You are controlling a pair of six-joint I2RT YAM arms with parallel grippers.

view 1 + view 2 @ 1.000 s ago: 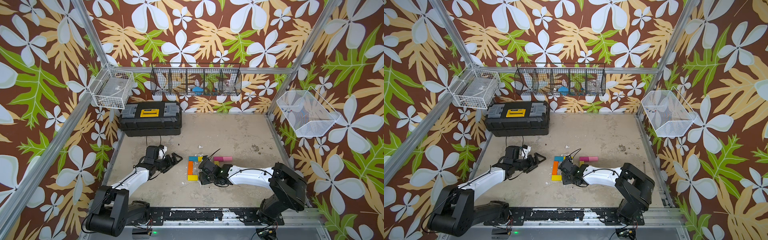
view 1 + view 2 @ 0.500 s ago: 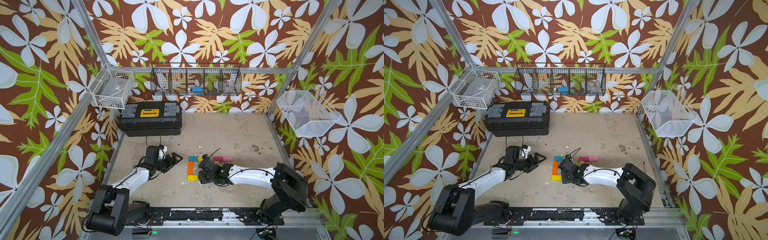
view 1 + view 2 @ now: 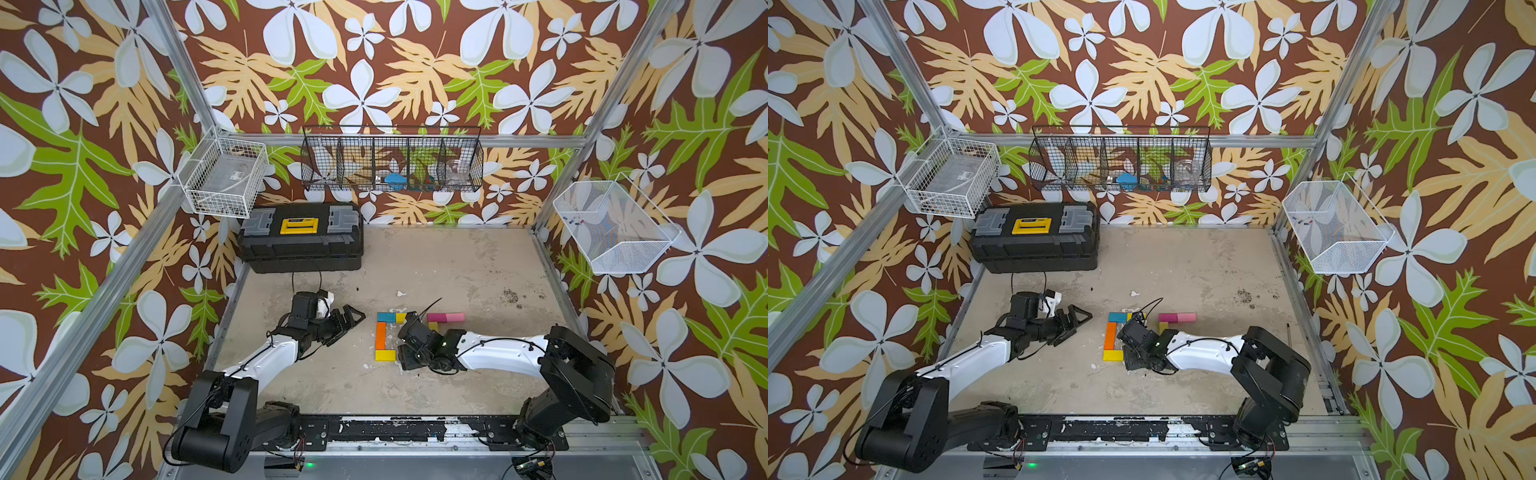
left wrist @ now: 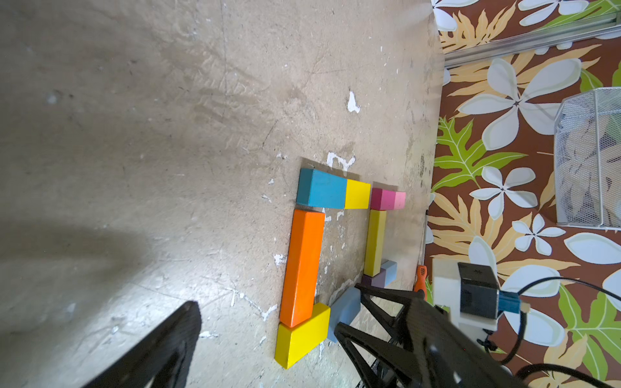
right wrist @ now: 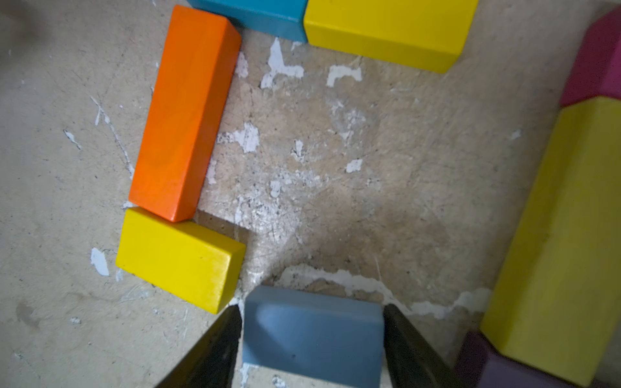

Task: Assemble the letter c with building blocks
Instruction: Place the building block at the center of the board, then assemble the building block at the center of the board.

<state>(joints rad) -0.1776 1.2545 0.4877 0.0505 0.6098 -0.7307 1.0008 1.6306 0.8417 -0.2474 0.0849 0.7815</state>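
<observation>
In both top views the light is bright and even from overhead, and the counter (image 3: 436, 266) looks pale and sharp with only faint, short shadows. The left wrist view has a white glare patch on the counter toward 7 o'clock, a broad soft shadow at 9 o'clock, and a blurred black finger (image 4: 158, 346) at the rim near 7 o'clock. The right wrist view is dimmer and shaded from the centre toward 5 o'clock; the right gripper (image 5: 311, 310) at 6 o'clock is out of focus, and a yellow block (image 5: 554, 235) at 3 o'clock looks stretched and soft.
</observation>
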